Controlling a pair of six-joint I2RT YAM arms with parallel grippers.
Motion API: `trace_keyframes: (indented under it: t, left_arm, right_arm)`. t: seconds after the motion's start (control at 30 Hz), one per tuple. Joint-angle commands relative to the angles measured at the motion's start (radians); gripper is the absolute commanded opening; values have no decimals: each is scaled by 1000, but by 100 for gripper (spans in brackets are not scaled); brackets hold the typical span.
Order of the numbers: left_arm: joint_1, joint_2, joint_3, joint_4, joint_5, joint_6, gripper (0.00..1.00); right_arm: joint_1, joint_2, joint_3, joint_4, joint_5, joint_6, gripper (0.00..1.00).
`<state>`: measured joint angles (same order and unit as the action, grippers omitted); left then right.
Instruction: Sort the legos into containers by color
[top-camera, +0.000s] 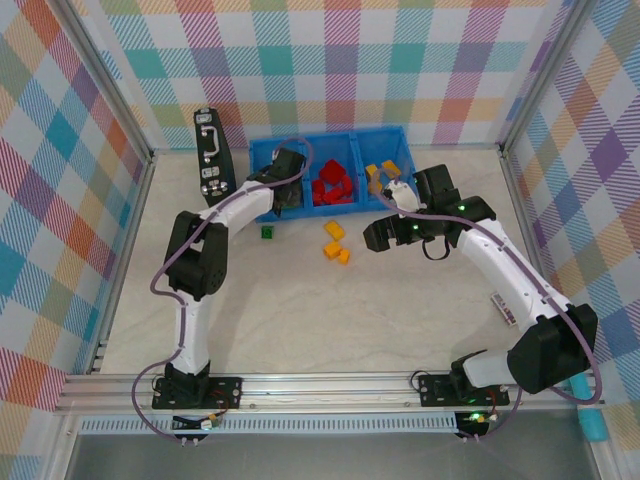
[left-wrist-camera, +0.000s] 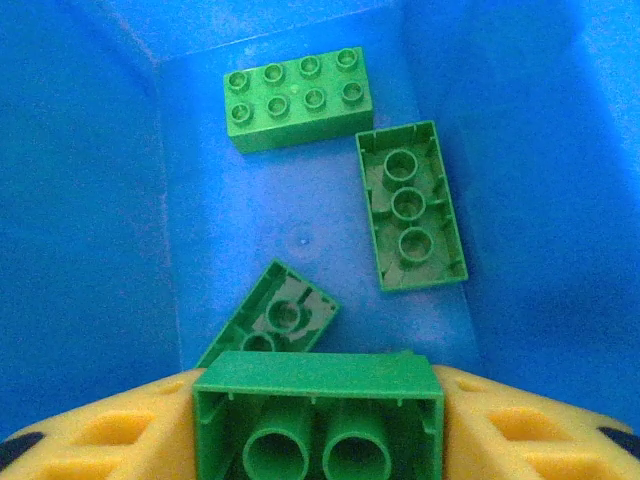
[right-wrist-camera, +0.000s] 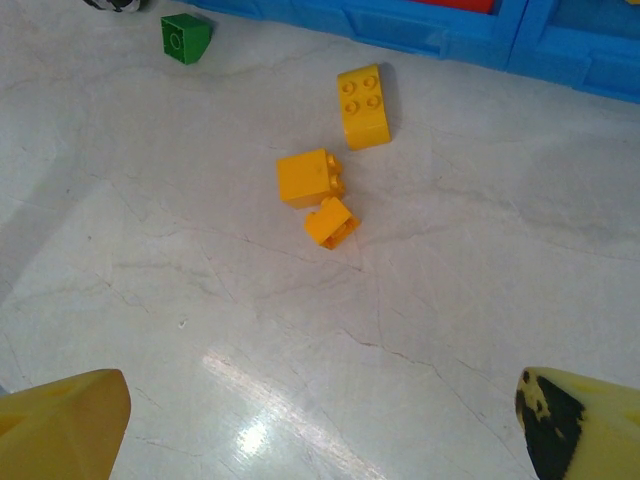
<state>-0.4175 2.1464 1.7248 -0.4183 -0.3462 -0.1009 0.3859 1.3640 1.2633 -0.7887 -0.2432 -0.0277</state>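
The left fingers (left-wrist-camera: 110, 430) clasp a green brick (left-wrist-camera: 318, 400), hollow underside to the lens, at the bottom of the left wrist view. It hangs over the left compartment of the blue tray (left-wrist-camera: 80, 200), where three more green legos (left-wrist-camera: 300, 97) lie. The right fingers (right-wrist-camera: 60, 420) stand wide apart, holding nothing, above the pale surface (right-wrist-camera: 450, 300). Three yellow-orange legos (right-wrist-camera: 308, 177) sit close together at upper centre and a lone green piece (right-wrist-camera: 185, 38) at upper left. Overhead, red legos (top-camera: 333, 187) lie in the tray's middle compartment.
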Motion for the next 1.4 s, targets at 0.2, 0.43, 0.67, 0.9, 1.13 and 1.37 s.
trace_keyframes:
  t: [0.2, 0.43, 0.67, 0.9, 1.13, 1.37]
  left_arm:
    - [13, -12, -8, 31, -4, 11, 68]
    - [-6, -238, -204, 94, 9, 33, 70]
    - [-24, -362, -349, 4, -37, 20, 70]
    - [-29, -414, -479, -30, -49, -28, 71]
    - [-29, -379, -520, -12, -79, -35, 72]
    - [0, -273, -500, 51, -18, -52, 73]
  right_arm:
    - [4, 15, 36, -24, -9, -19, 99]
    - [4, 13, 27, -13, -28, -13, 99]
    - [4, 7, 20, -1, -7, -26, 99]
    - [4, 48, 3, 108, 6, -14, 99]
    - [8, 147, 28, 155, -39, 40, 99]
    - [29, 205, 54, 170, -6, 54, 99]
